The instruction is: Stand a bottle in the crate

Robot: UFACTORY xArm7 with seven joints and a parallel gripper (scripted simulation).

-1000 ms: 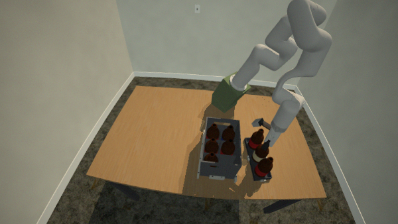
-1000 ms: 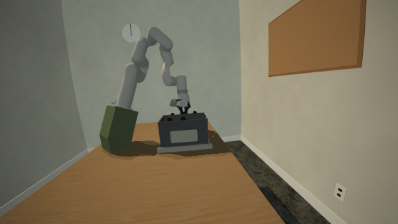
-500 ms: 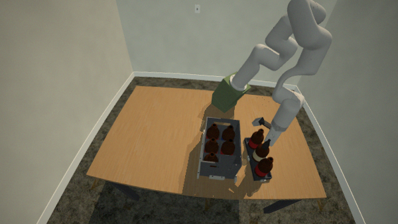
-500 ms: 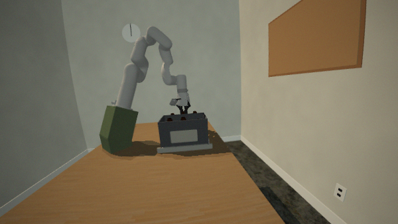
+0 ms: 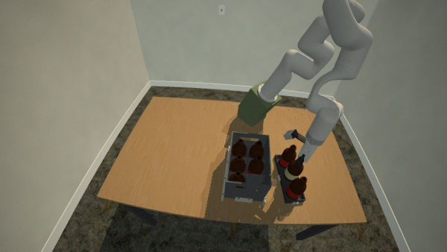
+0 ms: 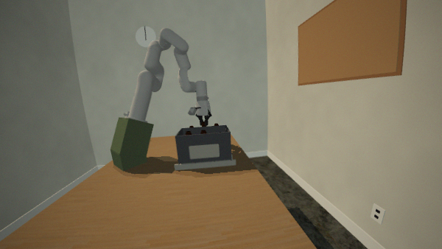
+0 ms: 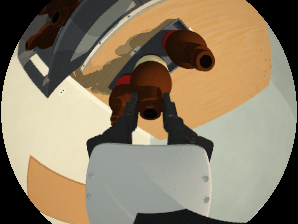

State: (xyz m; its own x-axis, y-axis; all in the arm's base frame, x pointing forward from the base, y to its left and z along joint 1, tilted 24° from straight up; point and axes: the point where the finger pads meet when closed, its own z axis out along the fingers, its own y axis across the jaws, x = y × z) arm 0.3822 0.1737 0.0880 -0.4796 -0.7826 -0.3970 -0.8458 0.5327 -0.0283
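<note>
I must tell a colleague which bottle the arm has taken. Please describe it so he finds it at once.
On the wooden table, right of the grey crate, lies a dark tray with three brown bottles in a row. The held bottle is the middle one: its band is pale while its neighbours' are red, and the pincer is closed on its neck.

From the exterior view the crate [image 6: 203, 147] walls off the tray entirely and shows only the caps of its own bottles above the rim. Up top, the arm's upper links [image 5: 344, 15] run off the frame edge. In the wrist view the gripper [image 7: 150, 106] body leaves the middle bottle's shoulder and pale band in view, and the crate's contents are dark blurs at the upper left.
</note>
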